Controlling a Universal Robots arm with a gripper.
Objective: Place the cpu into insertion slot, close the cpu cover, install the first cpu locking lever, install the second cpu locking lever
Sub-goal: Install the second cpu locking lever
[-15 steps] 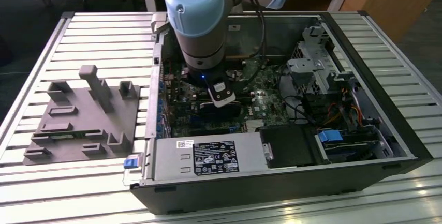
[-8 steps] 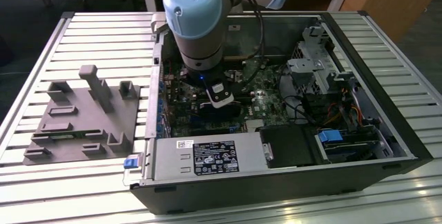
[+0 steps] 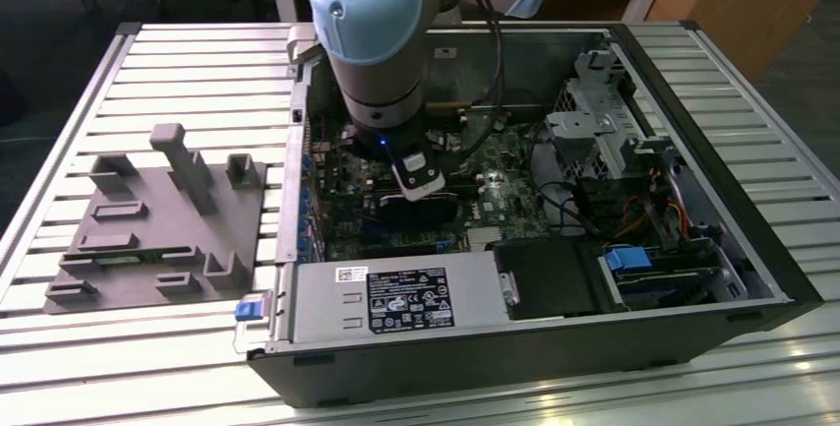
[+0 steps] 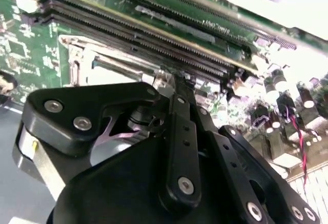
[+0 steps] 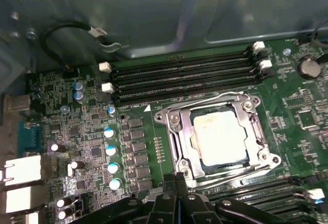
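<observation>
A: Gripper [image 5: 177,183] first: fingers pressed together, holding nothing, tip right at the near edge of the cover [image 5: 177,112].

B: And the cpu [image 5: 220,137]?

A: Sitting in the slot [image 5: 201,165], silver top showing through the cover's window. In the first wrist view the cover looks down over it.

B: Levers?

A: Thin wire runs along the socket's near side; I can't tell if either is latched.

B: What might go wrong?

A: I'd judge the fingertip could slip off that thin wire and scrape the board [image 5: 92,147], or nudge the small capacitors [image 5: 109,133] just beside the socket. Farther back, the memory slots [image 5: 179,78] lie close, so a sideways skid could catch their clips. Beyond them stands the case wall [image 5: 154,14].
</observation>
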